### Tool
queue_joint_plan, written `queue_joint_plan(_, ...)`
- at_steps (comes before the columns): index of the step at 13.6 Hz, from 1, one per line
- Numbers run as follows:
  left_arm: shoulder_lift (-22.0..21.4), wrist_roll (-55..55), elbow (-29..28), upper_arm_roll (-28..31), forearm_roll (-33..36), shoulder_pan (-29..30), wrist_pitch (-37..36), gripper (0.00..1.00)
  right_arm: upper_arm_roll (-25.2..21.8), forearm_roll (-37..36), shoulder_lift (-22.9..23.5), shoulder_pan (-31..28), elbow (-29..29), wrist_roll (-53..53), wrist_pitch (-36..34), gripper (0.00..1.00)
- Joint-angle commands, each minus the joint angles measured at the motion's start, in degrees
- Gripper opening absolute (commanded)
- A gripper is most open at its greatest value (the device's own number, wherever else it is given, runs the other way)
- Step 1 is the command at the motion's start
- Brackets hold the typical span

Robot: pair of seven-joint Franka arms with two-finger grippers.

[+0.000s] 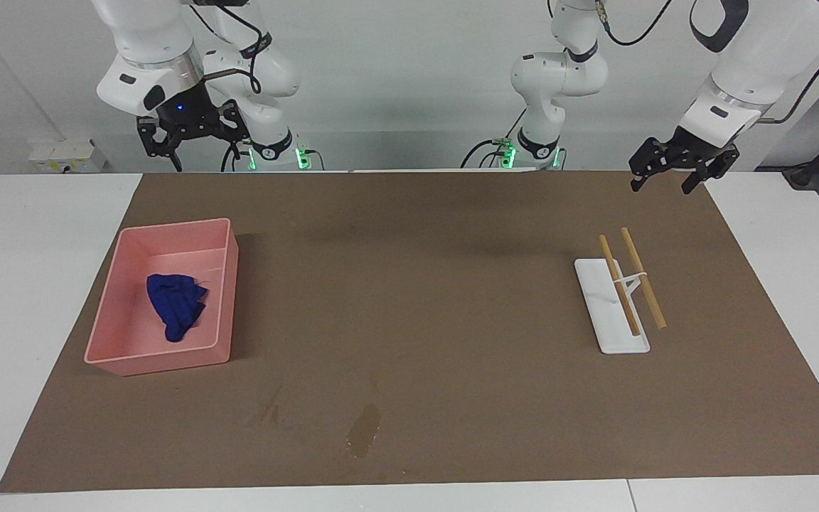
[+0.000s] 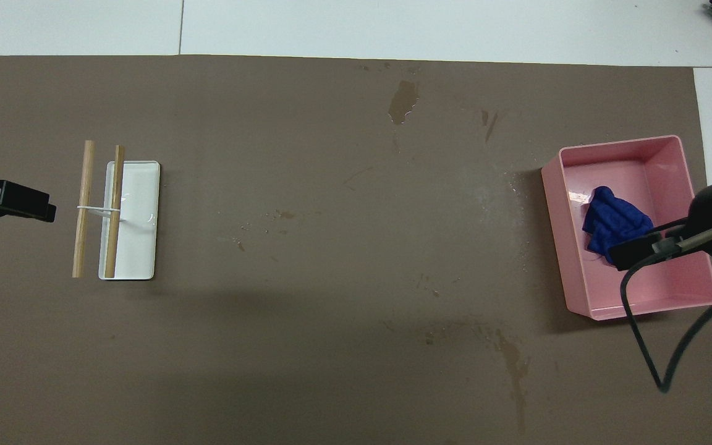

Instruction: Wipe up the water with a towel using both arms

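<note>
Currently the towel (image 1: 175,306) lies crumpled in the pink tray (image 1: 228,284), about midway along the tray floor, touching nothing but the tray. The tray sits on the brown mat (image 1: 424,299) toward the right arm's end of the table.

Right gripper (image 1: 193,146): raised high, over the tray's end of the mat, well above the tray. Fingers spread apart, nothing between them. In the overhead view its black body (image 2: 634,252) overlaps the tray and the edge of the towel, but the facing view shows it far above both, with no contact.

Left gripper (image 1: 671,178): hangs over the mat toward the left arm's end. Fingers apart, holding nothing. This arm waits. Only its black tip (image 2: 19,207) shows in the overhead view, beside the stand.

White stand (image 1: 612,313) carrying two wooden sticks (image 1: 643,277): rests on the mat toward the left arm's end, well apart from the tray. The sticks lie side by side, tilted across a small white crosspiece.

Water: a wet patch (image 1: 365,430) is on the mat, farther from the robots than tray or stand, roughly between the two ends. A thinner streak (image 1: 272,411) lies just beside it, toward the tray's end. Fainter marks and specks are scattered over the mat's middle (image 2: 282,215).
</note>
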Motion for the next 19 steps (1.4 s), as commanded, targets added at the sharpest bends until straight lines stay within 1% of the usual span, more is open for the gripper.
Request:
queue_joint_plan(1,-0.2,-0.4,-0.2,0.5,0.6,-0.6,-0.7,1.00,-1.6,1.6,-0.2,2.1,-1.4,3.7,3.5,1.00)
queue_joint_plan(2,-0.2,-0.7,-0.2,0.4,0.6,-0.7,-0.6,1.00,-4.3,1.5,0.4,3.7,-0.8,3.8,5.1,1.00)
queue_joint_plan(3,-0.2,-0.4,-0.2,0.4,0.6,-1.0,-0.6,1.00,-8.5,1.5,1.0,7.0,-0.6,3.7,5.7,1.00)
queue_joint_plan(5,-0.3,0.0,0.0,0.4,0.6,-0.7,-0.5,1.00,-20.0,1.5,1.3,17.6,-0.7,3.6,6.3,1.00)
queue_joint_plan(6,-0.3,-0.4,0.5,0.5,0.7,-0.7,-0.3,1.00,-22.3,1.6,1.4,19.6,-1.4,3.4,7.1,1.00)
queue_joint_plan(9,0.0,-0.2,1.4,0.4,3.4,-0.6,-0.3,1.00,-22.3,1.6,0.9,20.0,-1.6,3.6,7.0,1.00)
queue_joint_plan(10,0.0,-0.1,1.6,0.4,3.4,-0.2,-0.4,1.00,-22.3,1.0,0.9,20.1,-1.7,3.6,7.7,1.00)
queue_joint_plan(11,-0.1,-0.1,1.6,0.3,3.2,-0.2,-0.4,1.00,-22.3,0.9,1.5,19.9,-1.0,3.6,10.1,1.00)
queue_joint_plan(12,-0.2,-0.5,1.5,0.3,3.0,-0.2,-0.3,1.00,-22.4,0.6,2.8,19.4,0.1,3.6,9.6,1.00)
queue_joint_plan(14,-0.3,-0.6,1.5,0.3,2.6,-0.2,-0.3,1.00,-22.6,0.5,7.0,19.3,7.1,3.6,3.6,1.00)
queue_joint_plan(18,-0.3,-0.3,1.4,0.3,2.6,-0.2,-0.3,1.00,-22.6,1.1,6.8,19.3,6.4,3.9,3.3,1.00)
queue_joint_plan(19,-0.3,-0.3,1.4,0.3,2.5,-0.2,-0.3,1.00,-22.7,1.8,6.8,18.3,6.4,3.8,3.0,1.00)
